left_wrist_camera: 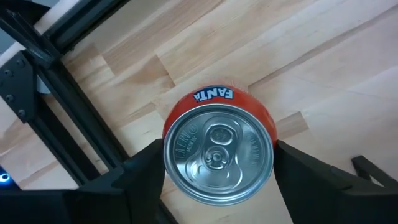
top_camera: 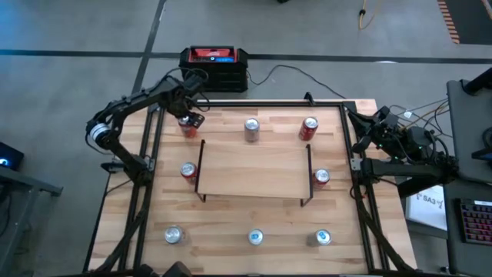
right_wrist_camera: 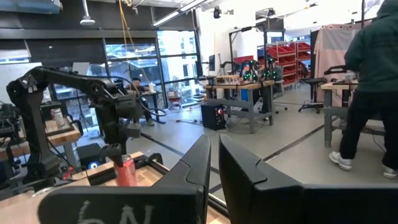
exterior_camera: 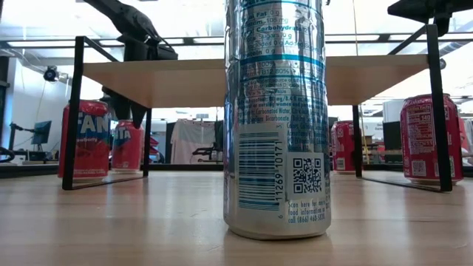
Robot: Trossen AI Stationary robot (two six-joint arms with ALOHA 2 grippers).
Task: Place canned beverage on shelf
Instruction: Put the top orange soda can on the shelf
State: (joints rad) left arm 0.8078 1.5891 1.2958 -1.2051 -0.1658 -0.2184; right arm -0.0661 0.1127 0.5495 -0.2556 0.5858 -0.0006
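From my remote station, the overhead view showed the left gripper [top_camera: 188, 119] lowered over a red Fanta can [left_wrist_camera: 219, 152] at the far left corner of the desk [top_camera: 231, 223], well apart from the shelf [top_camera: 254, 171], whose light-wood board stood at the centre on thin black legs with nothing on it. In the left wrist view its two dark fingers [left_wrist_camera: 140, 177] stood on either side of this upright can, one on each flank and very near the wall; I could not tell whether the jaws already pressed it or only bracketed it. The right gripper [right_wrist_camera: 214, 158] waited over the desk's right margin, raised, its jaws closed on nothing. Other cans stood around the shelf: a silver one [top_camera: 251, 129] and a red one [top_camera: 308, 128] behind it, a red one [top_camera: 188, 171] at its left end, a red one [top_camera: 321, 177] at its right end, and three silver ones [top_camera: 254, 238] in a row along the near edge. The low view looked past the middle near can [exterior_camera: 277, 118] and under the shelf board. Beyond the desk, the right wrist view showed a person in a dark hooded top [right_wrist_camera: 373, 81].
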